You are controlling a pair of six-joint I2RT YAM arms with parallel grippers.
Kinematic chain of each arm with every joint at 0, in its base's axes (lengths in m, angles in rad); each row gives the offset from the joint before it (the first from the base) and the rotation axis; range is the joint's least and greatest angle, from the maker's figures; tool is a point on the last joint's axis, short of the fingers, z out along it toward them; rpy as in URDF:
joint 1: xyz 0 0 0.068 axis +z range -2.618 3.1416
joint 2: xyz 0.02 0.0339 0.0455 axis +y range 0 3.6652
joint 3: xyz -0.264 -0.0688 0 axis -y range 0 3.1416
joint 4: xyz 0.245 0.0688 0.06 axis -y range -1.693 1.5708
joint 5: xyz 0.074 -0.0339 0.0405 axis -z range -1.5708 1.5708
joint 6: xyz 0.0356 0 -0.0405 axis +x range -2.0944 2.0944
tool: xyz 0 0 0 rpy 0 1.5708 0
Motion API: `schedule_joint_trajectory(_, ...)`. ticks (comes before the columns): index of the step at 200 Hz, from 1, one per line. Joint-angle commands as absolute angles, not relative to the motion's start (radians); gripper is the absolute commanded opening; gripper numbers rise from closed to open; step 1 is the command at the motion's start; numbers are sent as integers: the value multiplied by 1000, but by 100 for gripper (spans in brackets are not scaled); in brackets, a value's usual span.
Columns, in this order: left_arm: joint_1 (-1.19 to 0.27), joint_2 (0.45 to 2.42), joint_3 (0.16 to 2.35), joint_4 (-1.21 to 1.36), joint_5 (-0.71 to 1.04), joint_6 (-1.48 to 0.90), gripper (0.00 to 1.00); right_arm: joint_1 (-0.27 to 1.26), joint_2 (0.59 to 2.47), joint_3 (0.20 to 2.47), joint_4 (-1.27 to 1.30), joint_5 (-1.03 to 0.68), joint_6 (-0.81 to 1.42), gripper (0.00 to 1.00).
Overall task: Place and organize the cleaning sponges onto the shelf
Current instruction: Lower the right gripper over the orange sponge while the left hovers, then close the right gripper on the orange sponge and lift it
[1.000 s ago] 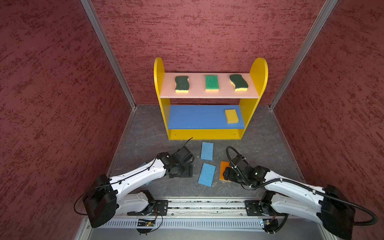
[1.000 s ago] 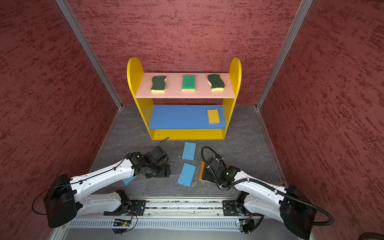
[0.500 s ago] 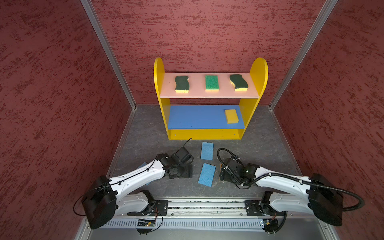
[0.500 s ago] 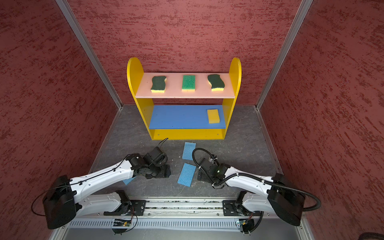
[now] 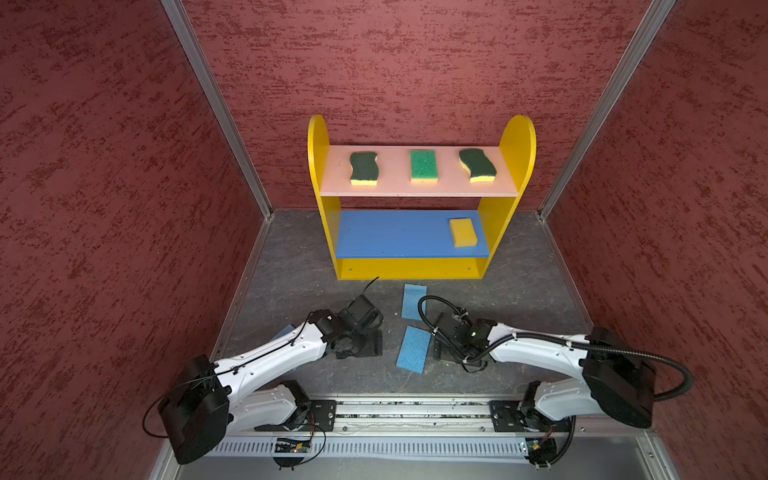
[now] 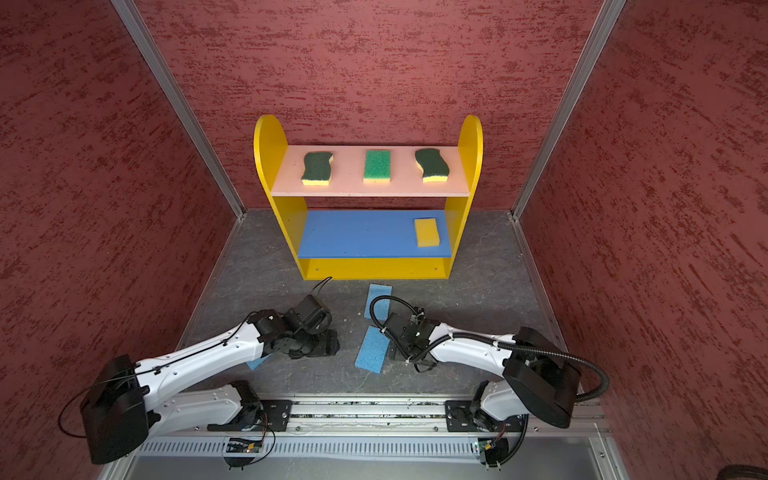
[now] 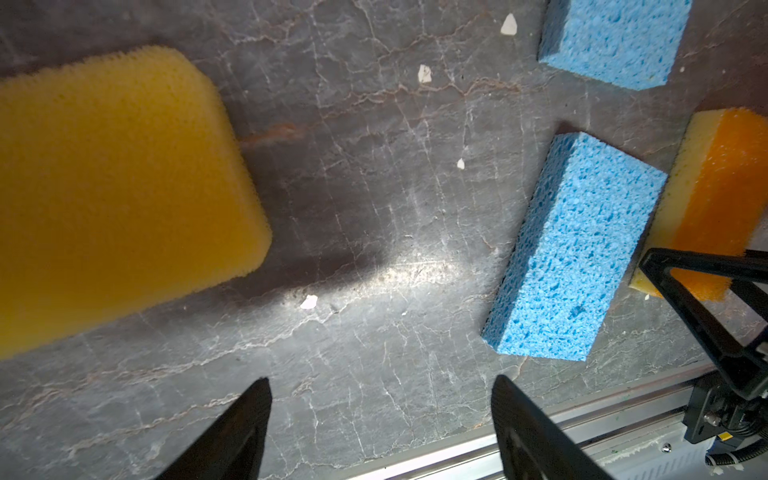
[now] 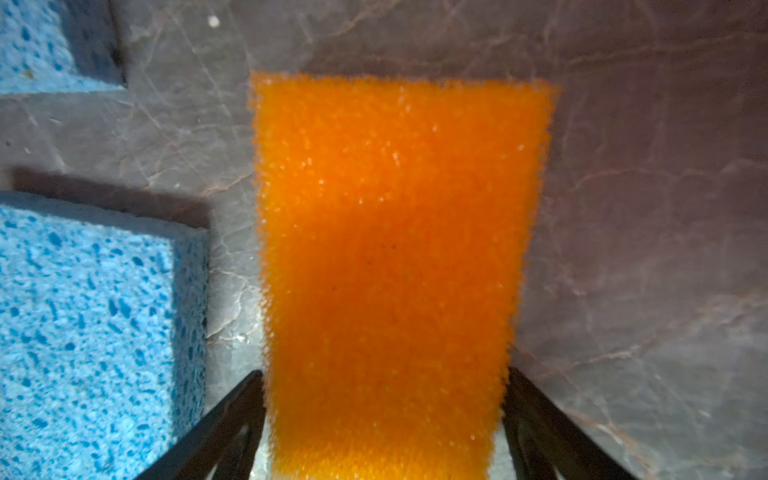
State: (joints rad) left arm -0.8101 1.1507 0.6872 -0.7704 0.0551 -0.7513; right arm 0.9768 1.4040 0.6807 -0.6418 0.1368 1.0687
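Observation:
The shelf (image 5: 318, 166) holds two dark-green wavy sponges (image 5: 363, 167) (image 5: 478, 165) and a bright green one (image 5: 423, 165) on its pink board, and a yellow sponge (image 5: 463, 232) on the blue board. Two blue sponges (image 5: 413, 301) (image 5: 413, 349) lie on the floor. My right gripper (image 8: 384, 374) is open, its fingers flanking the flat orange sponge (image 8: 386, 249), which is hidden in both top views. My left gripper (image 7: 380, 382) is open over bare floor, with a thick yellow sponge (image 7: 116, 187) lying beside it.
A third blue sponge (image 6: 255, 361) peeks out from under the left arm. The metal base rail (image 5: 415, 409) runs along the front edge. Red walls close in on three sides. The shelf's blue board (image 5: 390, 235) is bare left of the yellow sponge.
My right gripper has slid left over the orange sponge, which now lies between its fingers and is covered from above. The left arm has barely moved.

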Motion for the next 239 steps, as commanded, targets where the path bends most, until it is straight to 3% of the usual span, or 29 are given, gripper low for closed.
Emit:
schedule_joint_trajectory(1,-798,1132,669,-745,64,-760,84,985,1438,668,-664,137,1087,84)
schedule_joint_trajectory(58,-786,1114,662,-732,59,-771,84,990,1510,671,-648,123,1063,63)
schedule_joint_trajectory(151,-730,1088,692,-751,45,-753,84,990,1361,896,-826,339,896,64)
schedule_joint_trajectory(194,-690,1072,730,-754,36,-730,84,987,1306,975,-709,404,749,64)
schedule_joint_trajectory(239,-635,1028,758,-707,50,-719,84,958,1369,1088,-613,414,606,65)
